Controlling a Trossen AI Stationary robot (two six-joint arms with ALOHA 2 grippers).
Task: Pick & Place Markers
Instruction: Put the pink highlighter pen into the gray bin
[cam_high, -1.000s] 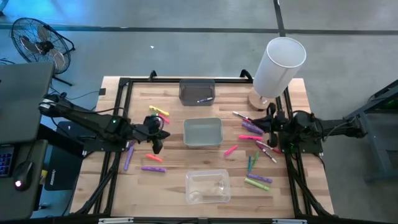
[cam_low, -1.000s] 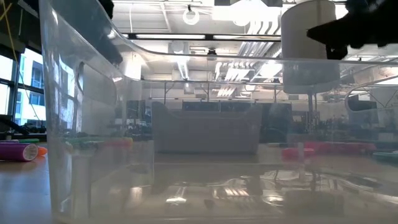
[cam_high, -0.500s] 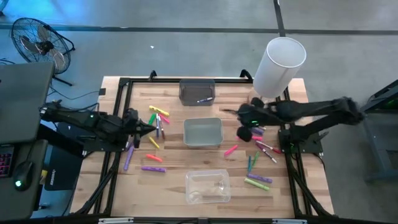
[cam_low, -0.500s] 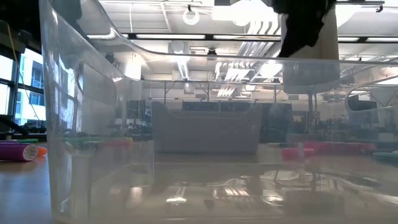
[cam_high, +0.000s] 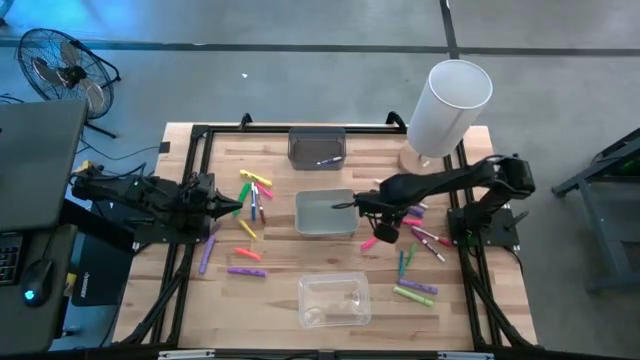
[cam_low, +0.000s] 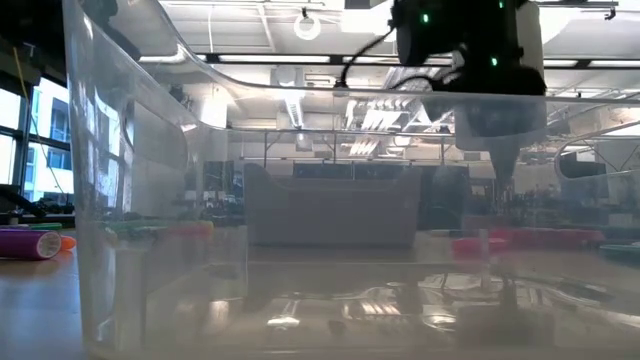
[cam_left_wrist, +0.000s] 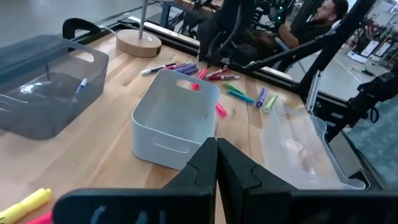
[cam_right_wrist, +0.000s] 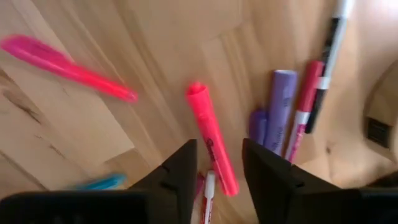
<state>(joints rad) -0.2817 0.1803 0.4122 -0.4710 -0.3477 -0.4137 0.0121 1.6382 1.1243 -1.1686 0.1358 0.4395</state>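
The wooden table (cam_high: 270, 290) carries a black frame along its edges, and a tall white cylinder (cam_high: 447, 105) stands at its far right corner. Three bins sit in a line down the middle: a dark grey bin (cam_high: 316, 146) at the far edge with one dark pen (cam_high: 327, 159) lying inside, a light grey bin (cam_high: 326, 213) in the centre whose floor looks bare from above, and a clear bin (cam_high: 334, 299) at the near edge with nothing to be made out in it. Bare wood lies between the bins and along the near left part of the table.

The markers lie in two scatters. Left of the centre bin are yellow, green, pink and purple ones (cam_high: 251, 190), and further purple and orange ones (cam_high: 245, 270) sit nearer the front. Right of it lie pink, purple, green and dark ones (cam_high: 415, 240).

The right gripper (cam_high: 385, 218) reaches in over the right scatter, just beside the centre bin's right wall. Its fingers (cam_right_wrist: 180, 180) stand apart and hold nothing; a pink highlighter (cam_right_wrist: 211, 137) lies on the wood in the gap between them, with a purple marker (cam_right_wrist: 280, 106) close alongside.

The left gripper (cam_high: 222, 206) hangs by the left scatter, its fingers (cam_left_wrist: 202, 168) pressed together and empty, pointing towards the centre bin
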